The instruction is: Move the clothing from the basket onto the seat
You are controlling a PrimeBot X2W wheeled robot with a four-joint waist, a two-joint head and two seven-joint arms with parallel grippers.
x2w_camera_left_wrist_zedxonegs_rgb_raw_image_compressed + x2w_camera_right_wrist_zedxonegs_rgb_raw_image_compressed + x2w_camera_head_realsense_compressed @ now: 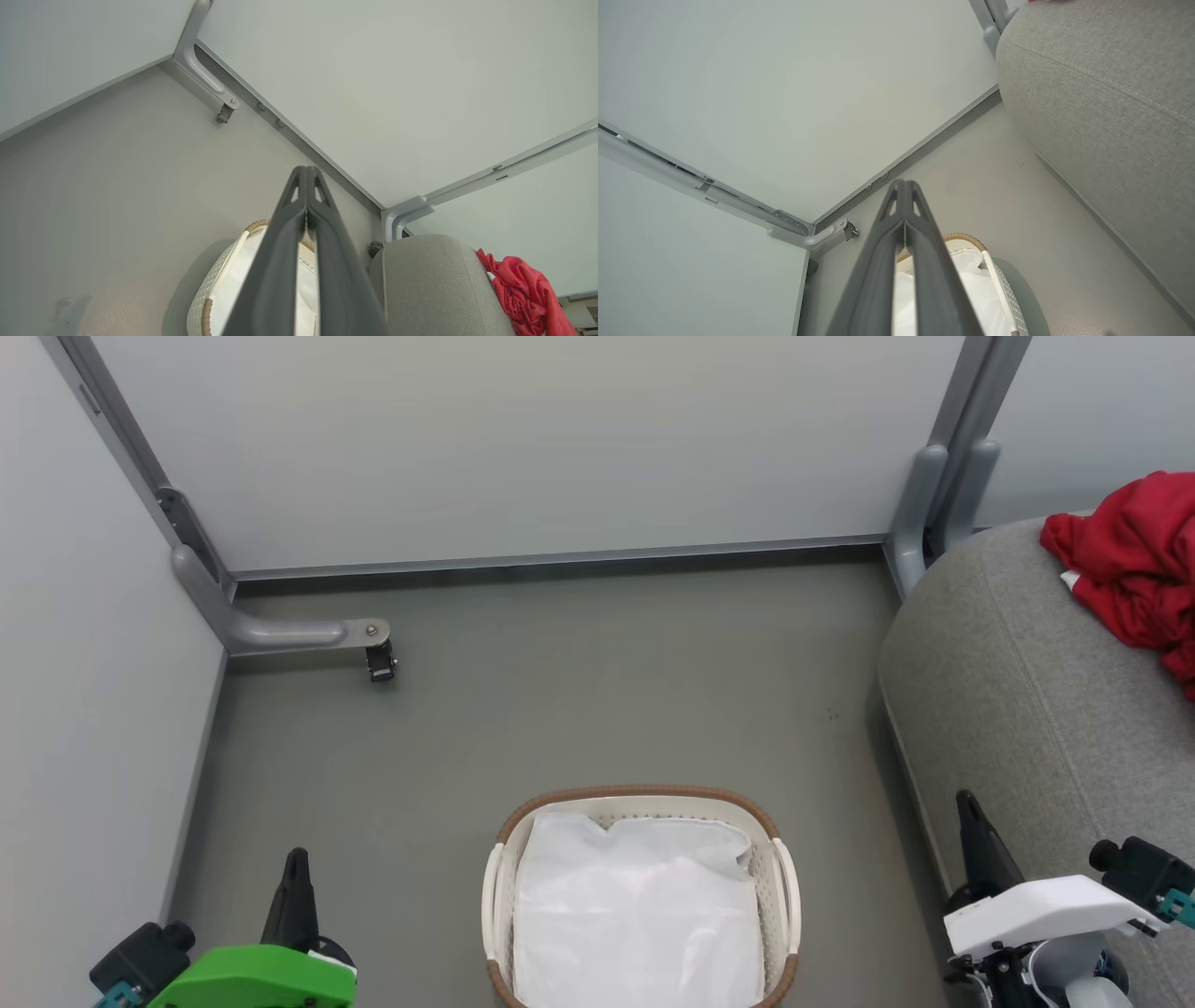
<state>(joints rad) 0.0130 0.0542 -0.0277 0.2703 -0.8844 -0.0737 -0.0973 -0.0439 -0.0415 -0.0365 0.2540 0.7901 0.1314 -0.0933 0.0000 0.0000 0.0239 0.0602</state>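
The clothing [1134, 555] is a bright red, soft heap, crumpled into many folds, with a small piece of white trim at its lower left edge. It lies on top of the seat [1008, 709], well apart from the basket [644, 792], to the right of the basket and farther from the robot. The seat is a big rounded sofa in grey textured fabric; its curved side stands near the right of the basket, with a strip of grey floor [560, 709] between them. The basket is oval and cream-white, with small holes in its wall, a brown woven rim and a white handle on each side. Inside it lies a plain white liner sheet [635, 915], somewhat wrinkled. The left gripper [297, 859] hovers to the left of the basket and the right gripper [964, 800] to the right of it, close to the seat's side. Both have their two dark fingers pressed fully together and hold nothing. Beyond the basket, to its far left, a grey metal foot with a small caster [378, 658] rests on the floor.
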